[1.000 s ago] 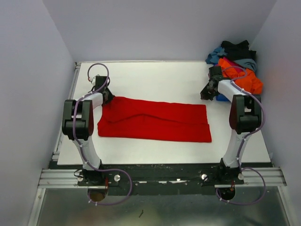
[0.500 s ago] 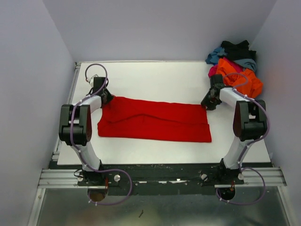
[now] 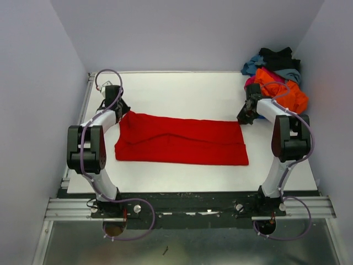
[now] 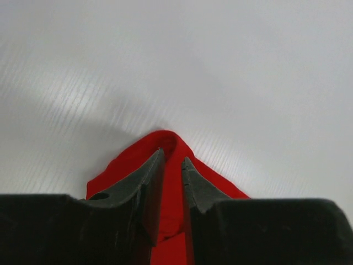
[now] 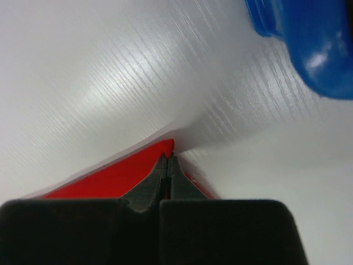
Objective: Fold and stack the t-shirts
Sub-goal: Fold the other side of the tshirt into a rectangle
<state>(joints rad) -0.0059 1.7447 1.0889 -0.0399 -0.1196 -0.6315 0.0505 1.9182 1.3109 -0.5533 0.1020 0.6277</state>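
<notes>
The bright red t-shirt [image 3: 182, 142] lies folded into a long flat band across the middle of the white table [image 3: 182, 91]. My left gripper [image 3: 120, 109] is at its far left corner, with its jaws slightly open over a raised fold of red cloth [image 4: 172, 141], as the left wrist view [image 4: 172, 157] shows. My right gripper [image 3: 244, 118] is at the far right corner, with its jaws pinched shut on the red corner [image 5: 110, 176] in the right wrist view [image 5: 167, 158]. The other shirts are piled at the back right: orange [image 3: 281, 88], black [image 3: 278, 55], blue [image 3: 253, 63], grey-blue [image 3: 289, 73].
A rigid blue plastic bin [image 5: 309, 44] shows just beyond the right gripper, under the pile. Grey walls close in the table on the left, back and right. A metal rail [image 3: 187, 208] runs along the near edge by the arm bases.
The right gripper has moved a short way onto the shirt's far right corner. The left gripper has shifted slightly back and left, leaving the far left corner on the table.
</notes>
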